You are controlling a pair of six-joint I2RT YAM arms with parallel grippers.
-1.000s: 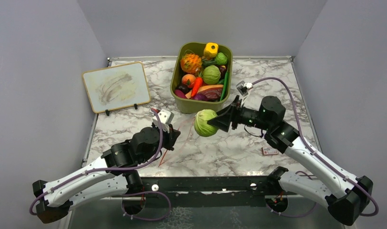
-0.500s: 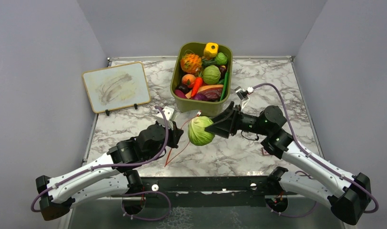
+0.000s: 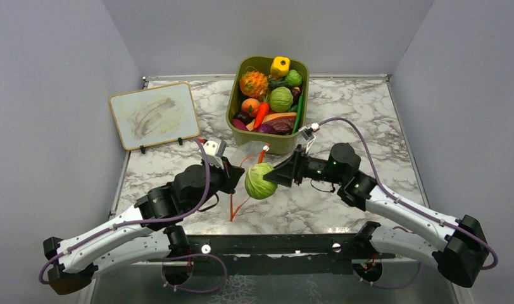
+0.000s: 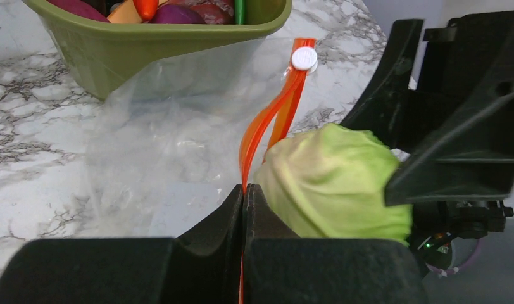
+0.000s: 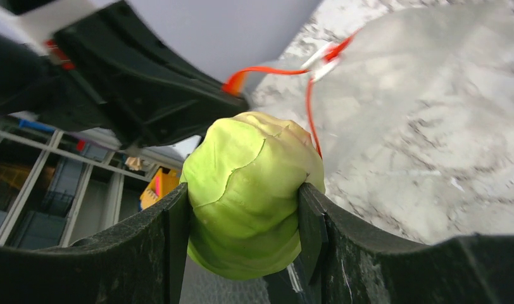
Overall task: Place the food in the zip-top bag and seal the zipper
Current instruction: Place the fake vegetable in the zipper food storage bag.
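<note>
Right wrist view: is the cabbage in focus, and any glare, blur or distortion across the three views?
Right wrist: the cabbage is sharp, the scene is tilted and stretched, and the zip-top bag looks pale and washed out. Left wrist: the zipper is crisp, and the shut left gripper is a near-black mass. Top external: even light, soft shadows on the table, no glare.

Cabbage (image 3: 259,180) just right of bag (image 4: 172,145), bin (image 3: 276,143) behind both, board (image 3: 154,114) far left on table (image 3: 368,107)

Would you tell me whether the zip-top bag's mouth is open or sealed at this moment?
Open: on the zip-top bag, the zipper splits into two strips, one pinched by the left gripper.
</note>
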